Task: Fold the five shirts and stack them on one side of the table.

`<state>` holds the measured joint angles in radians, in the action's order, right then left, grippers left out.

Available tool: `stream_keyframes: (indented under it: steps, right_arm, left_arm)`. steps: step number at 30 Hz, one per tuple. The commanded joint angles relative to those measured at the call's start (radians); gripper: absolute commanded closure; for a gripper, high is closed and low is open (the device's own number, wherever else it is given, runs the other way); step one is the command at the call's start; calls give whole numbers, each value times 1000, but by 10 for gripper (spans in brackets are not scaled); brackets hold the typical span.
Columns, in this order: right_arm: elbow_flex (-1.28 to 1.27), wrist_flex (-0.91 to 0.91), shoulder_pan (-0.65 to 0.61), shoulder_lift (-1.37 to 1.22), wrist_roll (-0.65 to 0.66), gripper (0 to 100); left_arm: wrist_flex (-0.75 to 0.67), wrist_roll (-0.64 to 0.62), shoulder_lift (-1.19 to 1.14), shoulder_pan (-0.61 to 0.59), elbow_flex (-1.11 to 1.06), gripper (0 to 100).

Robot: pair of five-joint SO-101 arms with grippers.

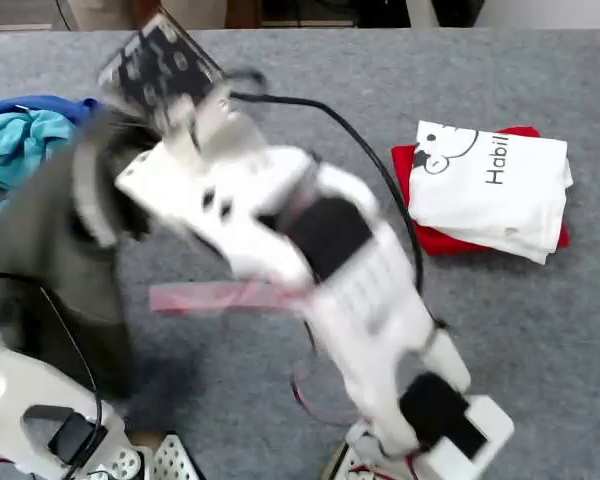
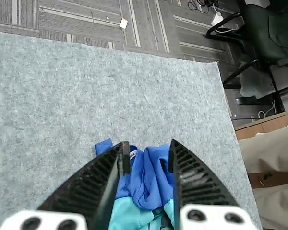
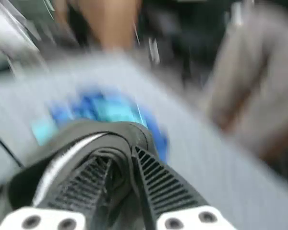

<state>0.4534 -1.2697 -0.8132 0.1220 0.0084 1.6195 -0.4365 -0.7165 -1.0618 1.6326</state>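
grey shirt [image 1: 40, 240] is clamped in the right jaws, judged mid-pickup for folding. left jaws are spread, blue shirts [image 2: 146, 182] seen between their tips. next, flat spreading on bench [image 1: 540, 330] is needed.

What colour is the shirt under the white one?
The bottom shirt is red; high view shows it best.

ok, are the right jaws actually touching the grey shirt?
Touching. Right wrist view: the right gripper has its jaws shut on a fold of the grey shirt. High view: the shirt hangs from that arm.
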Motion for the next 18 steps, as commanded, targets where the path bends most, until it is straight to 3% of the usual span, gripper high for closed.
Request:
stream_keyframes:
  steps: [1,3,9,14,16,18]
  right_arm:
    - [-183,-86,196,-62,-11,996]
    - [-278,-107,300,-107,21,996]
    - [-432,-109,572,-223,311,996]
    - [-418,-66,753,-280,405,975]
    - [-410,-58,782,-280,425,875]
    - [-409,-60,786,-271,443,710]
  left_arm:
    - [3,-12,58,-9,37,857]
    - [5,-11,58,-9,37,857]
    - [89,44,61,28,38,857]
    - [140,127,59,64,37,857]
    - [140,130,62,64,38,857]
    - [140,130,67,60,38,857]
